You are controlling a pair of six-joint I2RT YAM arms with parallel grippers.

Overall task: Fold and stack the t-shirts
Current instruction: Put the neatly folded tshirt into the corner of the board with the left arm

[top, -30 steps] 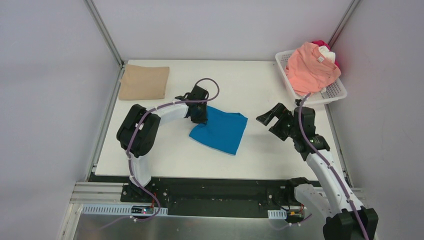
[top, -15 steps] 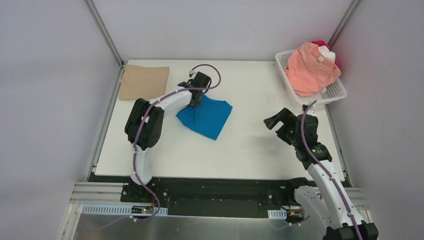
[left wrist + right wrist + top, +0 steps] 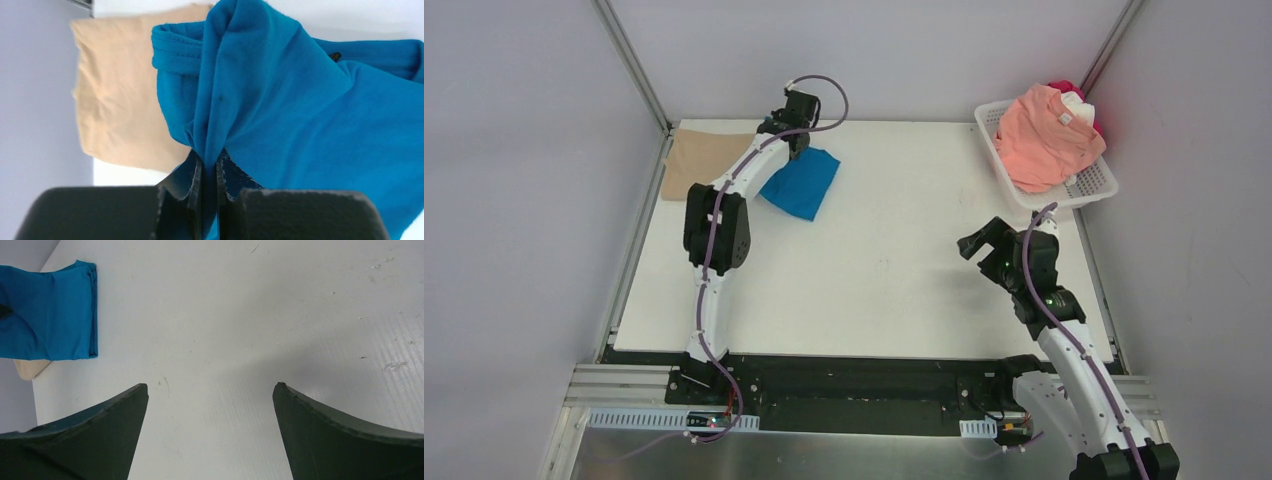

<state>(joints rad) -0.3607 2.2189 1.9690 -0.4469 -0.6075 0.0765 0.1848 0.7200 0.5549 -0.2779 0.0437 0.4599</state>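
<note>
The folded bright blue t-shirt (image 3: 802, 181) hangs from my left gripper at the back left of the table, its left edge near the folded tan t-shirt (image 3: 705, 162). My left gripper (image 3: 790, 143) is shut on the blue shirt's left edge; in the left wrist view the blue cloth (image 3: 300, 100) is pinched between the jaws (image 3: 209, 165), with the tan shirt (image 3: 120, 95) to its left. My right gripper (image 3: 980, 243) is open and empty over bare table at the right (image 3: 210, 390). The blue shirt (image 3: 47, 315) shows far off in the right wrist view. Salmon-pink (image 3: 1044, 135), white (image 3: 1076, 108) and red (image 3: 1064, 90) shirts lie heaped in the basket.
The white lattice basket (image 3: 1092, 186) stands at the back right corner. Grey walls and metal posts close in the table on three sides. The left arm (image 3: 714, 225) stretches from the near edge to the back left.
My left gripper has lifted and carried the blue shirt from the table's middle to the back left, up to the tan shirt. My right gripper has drawn back a little toward the near right.
</note>
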